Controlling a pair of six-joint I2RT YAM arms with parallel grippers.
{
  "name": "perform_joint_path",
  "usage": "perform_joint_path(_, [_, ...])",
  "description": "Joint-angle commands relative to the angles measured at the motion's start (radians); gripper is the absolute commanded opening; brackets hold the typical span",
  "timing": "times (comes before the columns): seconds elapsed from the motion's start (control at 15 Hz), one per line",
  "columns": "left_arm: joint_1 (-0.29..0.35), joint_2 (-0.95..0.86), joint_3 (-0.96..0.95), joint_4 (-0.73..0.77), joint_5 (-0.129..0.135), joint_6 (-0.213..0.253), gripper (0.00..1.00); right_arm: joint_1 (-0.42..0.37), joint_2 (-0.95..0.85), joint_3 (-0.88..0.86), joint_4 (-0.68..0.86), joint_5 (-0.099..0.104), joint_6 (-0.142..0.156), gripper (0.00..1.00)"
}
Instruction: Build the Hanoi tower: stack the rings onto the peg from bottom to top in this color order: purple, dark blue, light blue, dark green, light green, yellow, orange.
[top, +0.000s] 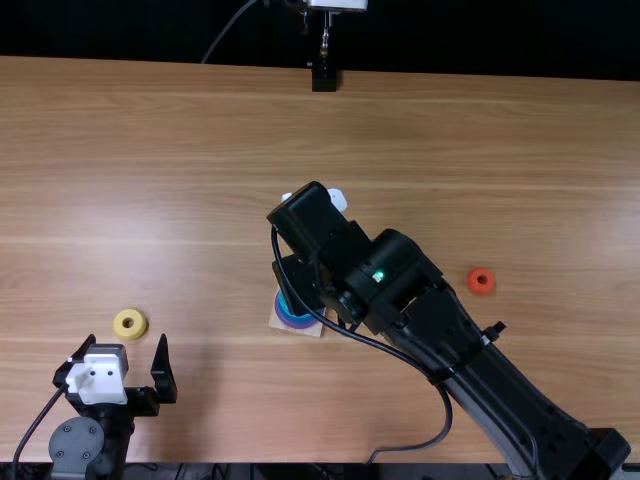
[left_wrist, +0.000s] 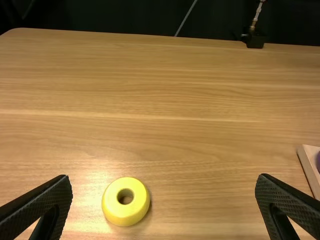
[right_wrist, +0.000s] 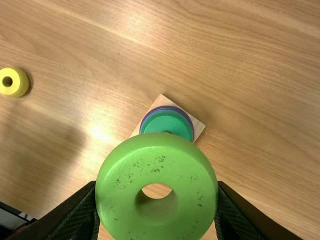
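Note:
Over the peg base (top: 279, 322) in the top view stands my right gripper (top: 292, 290), its fingertips hidden by the arm. In the right wrist view my right gripper (right_wrist: 157, 200) is shut on the light green ring (right_wrist: 156, 157), held above the table. Beyond it, a dark green ring (right_wrist: 167, 122) lies on top of the stack, with purple and blue edges around it on the wooden base (right_wrist: 198, 127). My left gripper (top: 126, 364) stands open at lower left; in the left wrist view, the left gripper (left_wrist: 164, 200) has the yellow ring (left_wrist: 126, 220) on the table beyond its fingers.
An orange ring (top: 481, 281) lies on the table (top: 450, 130) right of the right arm. White pieces (top: 338, 200) show behind the right gripper. A black stand (top: 324, 78) is at the far edge.

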Motion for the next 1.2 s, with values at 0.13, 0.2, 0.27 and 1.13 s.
perform_joint_path(0.13, [-0.011,-0.016,-0.105,-0.078,0.003,0.014,1.00,-0.002,0.031,0.026,0.003,0.003,0.010,0.00])
perform_joint_path(0.2, [-0.011,-0.016,-0.105,-0.080,0.003,0.015,1.00,-0.002,0.031,0.025,0.003,0.003,0.010,0.00])
perform_joint_path(0.27, [-0.011,-0.016,-0.105,-0.080,0.003,0.014,1.00,-0.002,0.031,0.023,0.003,0.003,0.010,0.00])
perform_joint_path(1.13, [-0.011,-0.016,-0.105,-0.080,0.003,0.014,1.00,-0.005,0.084,0.013,0.003,0.003,0.010,0.00])
